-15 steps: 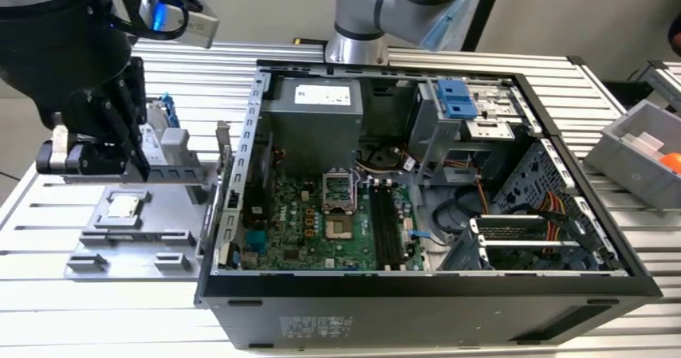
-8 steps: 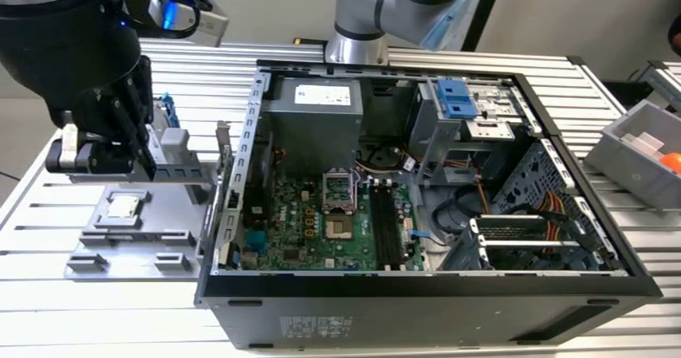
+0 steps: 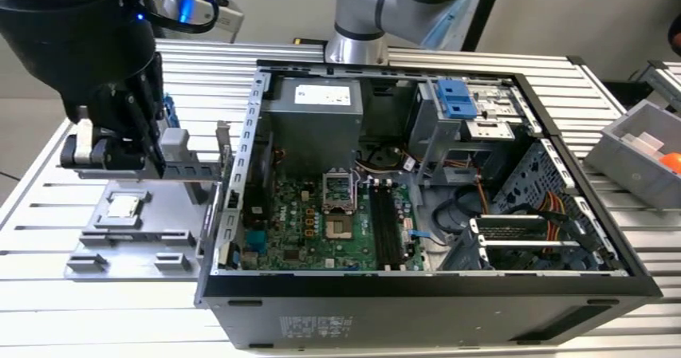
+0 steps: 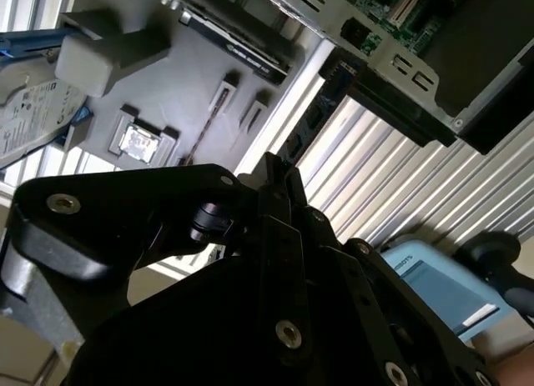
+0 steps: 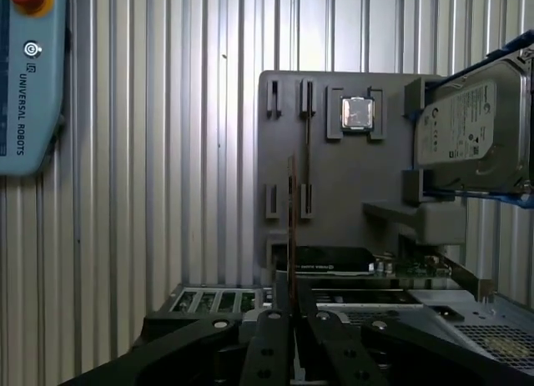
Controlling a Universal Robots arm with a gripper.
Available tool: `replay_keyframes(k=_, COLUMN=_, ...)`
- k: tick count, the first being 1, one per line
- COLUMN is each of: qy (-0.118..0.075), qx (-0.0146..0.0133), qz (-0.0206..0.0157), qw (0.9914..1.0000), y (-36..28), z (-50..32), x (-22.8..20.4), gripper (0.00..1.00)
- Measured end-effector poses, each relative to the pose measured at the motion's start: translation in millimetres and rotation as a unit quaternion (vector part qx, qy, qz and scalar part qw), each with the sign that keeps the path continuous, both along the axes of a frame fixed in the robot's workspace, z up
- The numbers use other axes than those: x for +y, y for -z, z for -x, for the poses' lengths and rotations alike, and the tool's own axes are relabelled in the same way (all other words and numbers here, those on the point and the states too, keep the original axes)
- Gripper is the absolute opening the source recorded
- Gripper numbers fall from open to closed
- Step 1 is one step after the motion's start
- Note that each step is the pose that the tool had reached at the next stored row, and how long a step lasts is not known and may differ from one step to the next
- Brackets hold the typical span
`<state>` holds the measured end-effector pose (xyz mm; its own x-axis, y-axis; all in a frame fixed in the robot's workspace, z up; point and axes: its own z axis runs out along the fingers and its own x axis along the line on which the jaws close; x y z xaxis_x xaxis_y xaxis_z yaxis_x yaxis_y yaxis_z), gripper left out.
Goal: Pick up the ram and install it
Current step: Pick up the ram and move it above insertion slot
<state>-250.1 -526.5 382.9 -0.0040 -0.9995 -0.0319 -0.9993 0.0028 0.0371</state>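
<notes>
1. Arm [image 3: 362, 15] base stands behind the open computer case [image 3: 426, 314]; its black wrist end hangs on the exterior view's left of the case, above a grey fixture [image 5: 334, 177].
2. The gripper [image 5: 292, 301] is clenched on the ram [image 5: 291, 219], its two black fingers [image 5: 274, 323] pressed together with the stick between them.
3. In the first wrist view the ram shows edge-on as one thin, straight strip, standing out from the fingertips over the fixture, outside the case.
4. The fixture is a matte grey moulded plate with raised cradles and narrow slots.
5. It carries one small square silver chip [image 5: 357, 113] in a recess and one silver hard drive [image 5: 467, 123] in a blue frame, standing on edge.
6. The table [image 5: 167, 152] is ribbed aluminium, with long parallel grooves.
7. Inside the case lies one green motherboard [image 3: 309, 230] with long black slots [image 3: 385, 230] beside a square socket.
8. One light-blue pendant [image 5: 25, 77] rests on the table, well apart from the fixture.
</notes>
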Motion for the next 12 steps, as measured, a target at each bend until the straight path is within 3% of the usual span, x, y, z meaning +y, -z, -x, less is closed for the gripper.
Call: replay_keyframes(k=12, qy=0.000, qx=0.0064, qz=0.0000, qw=0.99998, y=0.0, z=-37.7, x=0.0, gripper=0.00)
